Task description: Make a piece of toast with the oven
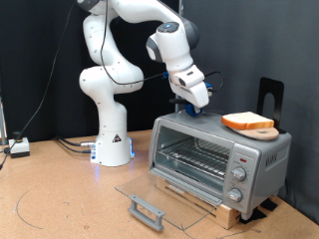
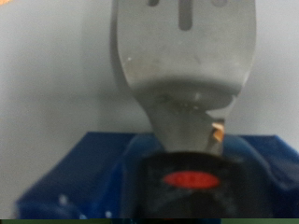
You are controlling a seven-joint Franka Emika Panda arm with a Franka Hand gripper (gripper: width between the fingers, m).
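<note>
In the exterior view the silver oven [image 1: 214,151] stands on a wooden block at the right. Its glass door [image 1: 164,189] lies folded down flat, so the wire rack inside shows. The piece of toast [image 1: 247,121] rests on a round wooden board [image 1: 263,131] on the oven's roof. My gripper [image 1: 197,104] hangs just over the roof's left end, a short way to the exterior view's left of the toast. A grey spatula shows between its fingers. In the wrist view the spatula's grey blade [image 2: 187,84] fills the middle, with a sliver of orange crust [image 2: 217,131] beside it.
The door's handle [image 1: 147,210] juts out over the table toward the exterior view's bottom. The oven's knobs [image 1: 239,175] sit on its right panel. A black stand [image 1: 271,95] rises behind the oven. Cables [image 1: 60,145] run along the table by the robot's base.
</note>
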